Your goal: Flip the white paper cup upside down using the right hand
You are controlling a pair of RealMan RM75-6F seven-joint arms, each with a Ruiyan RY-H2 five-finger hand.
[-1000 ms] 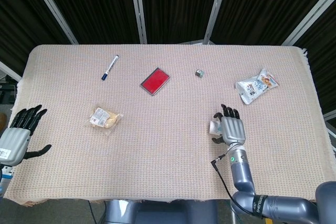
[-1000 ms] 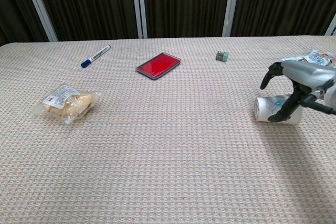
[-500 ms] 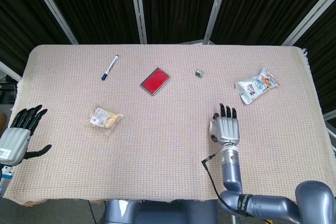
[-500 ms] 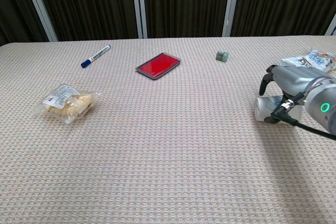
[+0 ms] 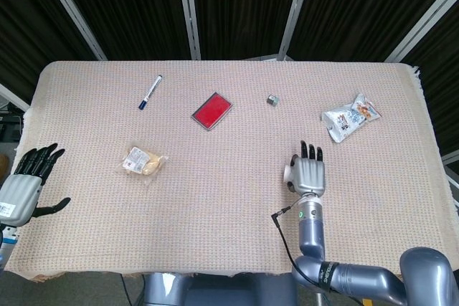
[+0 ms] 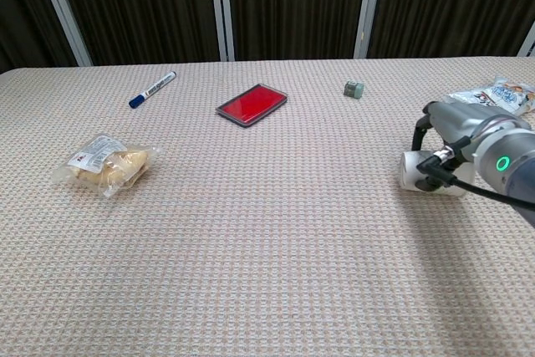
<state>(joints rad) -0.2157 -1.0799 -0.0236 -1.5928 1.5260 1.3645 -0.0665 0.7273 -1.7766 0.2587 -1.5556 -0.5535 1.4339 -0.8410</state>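
Lying on its side on the right part of the table point(image 5: 229, 249), the white paper cup point(image 6: 415, 170) sits under the right robot hand point(image 5: 308, 174), whose palm covers it from above. The chest view shows the cup's pale side and one end pointing left, with the dark fingers point(image 6: 425, 127) curled down over it and a thumb against its near side, so the robot hand appears wrapped around the cup while the cup rests on the cloth. From the head view only a small pale edge of the cup point(image 5: 287, 175) peeks out at the left of the palm. The left robot hand point(image 5: 23, 185) shows only in the head view, at the near left edge of the table, fingers spread and holding nothing. Further away, a blue-capped marker point(image 5: 150, 92) lies at far left, a red card case point(image 5: 211, 110) near the far middle, a small grey cube point(image 5: 272, 99) to its right, and a snack packet point(image 5: 349, 116) at far right. A wrapped bun point(image 5: 143, 163) lies on the left side, well apart from the cup.
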